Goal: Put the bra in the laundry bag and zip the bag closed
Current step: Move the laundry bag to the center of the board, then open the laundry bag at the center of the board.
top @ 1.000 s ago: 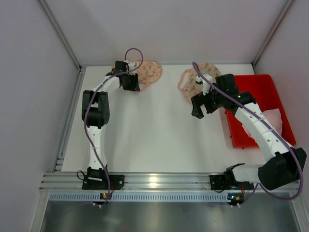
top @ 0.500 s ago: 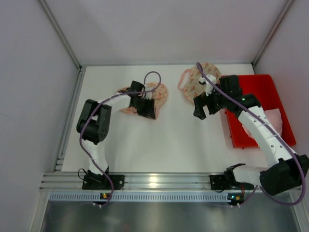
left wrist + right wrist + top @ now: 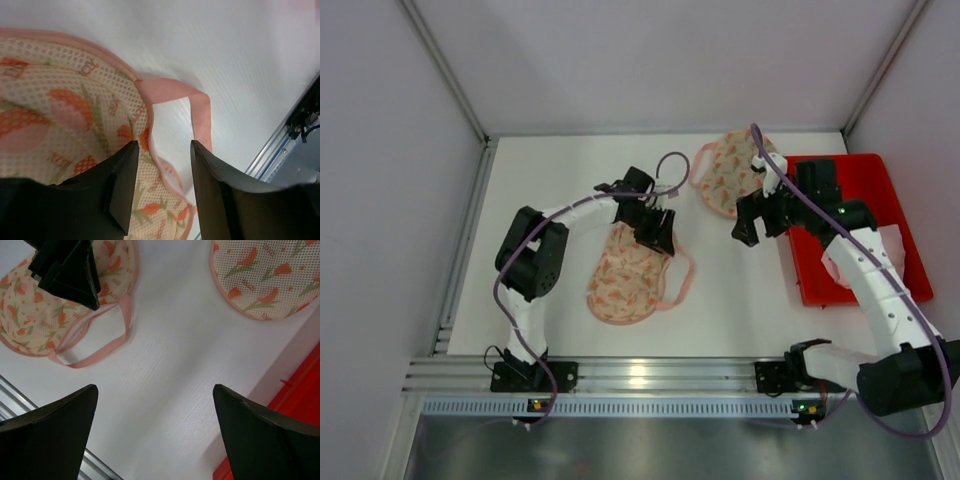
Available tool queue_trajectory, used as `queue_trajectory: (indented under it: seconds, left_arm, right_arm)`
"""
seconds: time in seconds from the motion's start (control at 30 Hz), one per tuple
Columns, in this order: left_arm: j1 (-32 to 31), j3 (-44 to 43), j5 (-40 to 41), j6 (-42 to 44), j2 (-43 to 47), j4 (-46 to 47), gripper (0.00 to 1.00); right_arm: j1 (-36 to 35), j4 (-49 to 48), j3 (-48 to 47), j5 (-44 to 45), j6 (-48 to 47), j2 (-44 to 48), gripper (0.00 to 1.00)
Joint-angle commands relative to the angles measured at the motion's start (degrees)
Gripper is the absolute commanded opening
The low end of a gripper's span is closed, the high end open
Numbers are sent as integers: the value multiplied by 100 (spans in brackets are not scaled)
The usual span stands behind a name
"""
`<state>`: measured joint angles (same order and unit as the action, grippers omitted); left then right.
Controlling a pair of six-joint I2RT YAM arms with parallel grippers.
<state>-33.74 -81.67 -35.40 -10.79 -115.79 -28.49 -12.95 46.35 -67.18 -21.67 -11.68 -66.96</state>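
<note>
Laundry bag [image 3: 628, 280] lies flat on the white counter [image 3: 550, 170], long axis near-to-far, leaning right, strap loop [image 3: 682, 283] on its right. Left hand [image 3: 658, 232] straddles its far rim, fingers [image 3: 122, 180] part-way apart. Gripping? Can't tell. Right hand [image 3: 748, 225] gapes wide, empty. Beyond, another floral mesh piece [image 3: 725, 172]; pale bundle [image 3: 903, 243] in the red bin [image 3: 880, 180], unclear. Pale walls [image 3: 380, 200].

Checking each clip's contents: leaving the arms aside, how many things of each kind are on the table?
Floral mesh bags: 2
Red bin: 1
Pale garment inside it: 1
Total: 4
</note>
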Motion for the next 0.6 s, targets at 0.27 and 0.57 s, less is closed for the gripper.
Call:
queue_trajectory:
  seconds: [0.27, 0.57]
  left_arm:
    - [-756, 512, 1525, 331, 1322, -684, 52]
    - [-1574, 99, 3187, -134, 830, -772, 55]
  right_arm:
    - [873, -565, -463, -1032, 1237, 368, 99]
    - [1804, -574, -630, -1620, 1889, 192, 99]
